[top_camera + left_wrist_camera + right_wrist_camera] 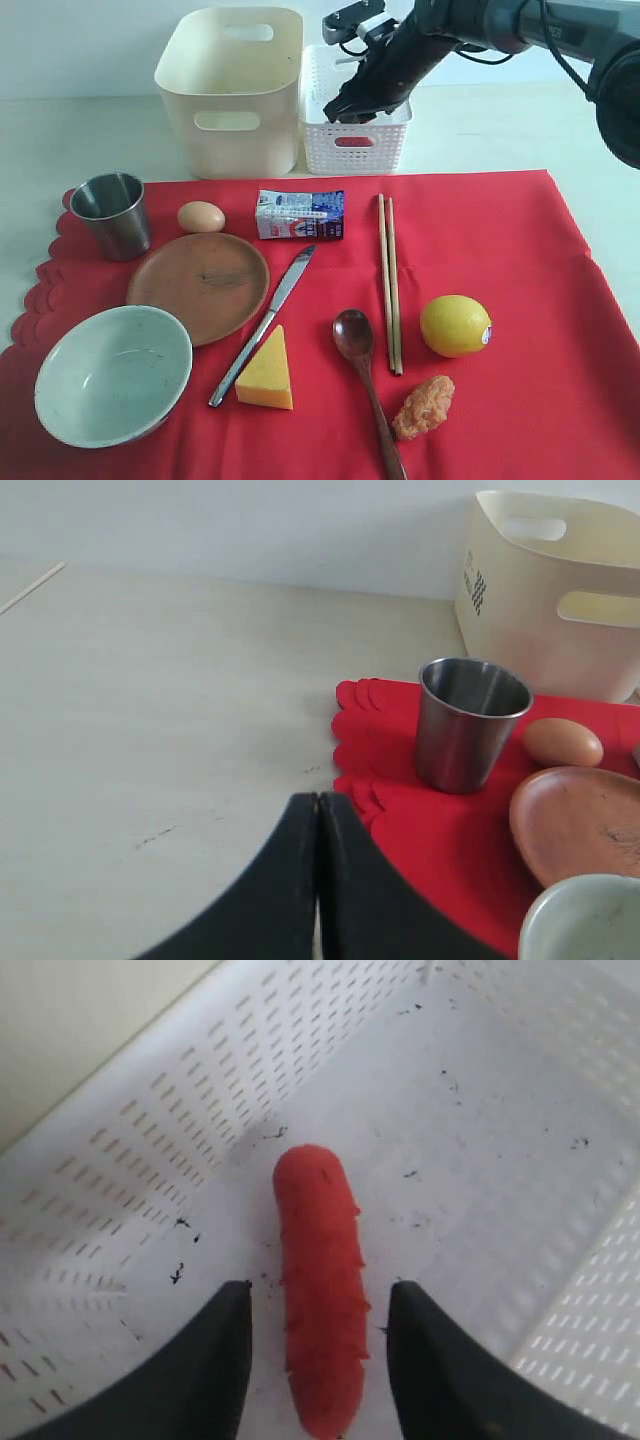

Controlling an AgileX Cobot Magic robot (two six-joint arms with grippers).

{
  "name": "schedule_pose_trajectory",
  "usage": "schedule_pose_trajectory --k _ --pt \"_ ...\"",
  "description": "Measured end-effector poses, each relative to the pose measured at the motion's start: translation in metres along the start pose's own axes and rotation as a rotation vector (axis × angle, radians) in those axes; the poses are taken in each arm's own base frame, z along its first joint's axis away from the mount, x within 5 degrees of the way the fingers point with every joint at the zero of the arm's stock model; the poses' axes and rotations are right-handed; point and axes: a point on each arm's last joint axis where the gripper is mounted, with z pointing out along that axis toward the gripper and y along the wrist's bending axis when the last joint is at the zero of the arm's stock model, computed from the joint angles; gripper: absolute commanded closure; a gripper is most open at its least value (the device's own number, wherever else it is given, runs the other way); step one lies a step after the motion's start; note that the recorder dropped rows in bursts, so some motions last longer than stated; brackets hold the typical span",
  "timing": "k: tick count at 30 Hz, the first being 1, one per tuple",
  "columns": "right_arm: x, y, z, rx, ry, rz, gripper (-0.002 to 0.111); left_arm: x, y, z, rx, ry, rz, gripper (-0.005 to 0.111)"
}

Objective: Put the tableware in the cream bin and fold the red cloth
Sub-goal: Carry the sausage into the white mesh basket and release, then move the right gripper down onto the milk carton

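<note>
On the red cloth (520,300) lie a steel cup (110,213), brown plate (198,285), pale bowl (113,373), knife (265,322), wooden spoon (365,385) and chopsticks (389,283). The cream bin (232,90) stands behind the cloth. My right gripper (320,1285) is down inside the white lattice basket (355,145), open, its fingers either side of a red sausage (318,1220) lying on the basket floor, with gaps on both sides. My left gripper (318,798) is shut and empty, over bare table by the cloth's scalloped edge (350,770), near the cup (468,723).
Food lies among the tableware: an egg (201,216), milk carton (299,214), cheese wedge (267,371), lemon (455,325) and a pinkish-brown lump (424,406). The right arm (440,35) reaches in from the upper right over the basket.
</note>
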Motion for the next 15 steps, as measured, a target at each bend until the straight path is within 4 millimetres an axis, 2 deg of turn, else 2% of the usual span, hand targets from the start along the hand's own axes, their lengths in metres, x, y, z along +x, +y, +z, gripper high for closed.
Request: schedule_pose_trajectory --k 3,6,15 --pt "0.0 -0.001 -0.002 0.01 0.014 0.001 0.064 0.0 0.0 0.0 0.0 0.0 0.0 0.107" --pt "-0.004 -0.002 -0.015 0.03 0.02 0.009 0.064 0.0 0.0 0.0 0.0 0.0 0.0 0.107" --pt "-0.022 0.003 -0.073 0.04 0.03 -0.001 0.065 0.0 0.0 0.0 0.0 0.0 0.0 0.107"
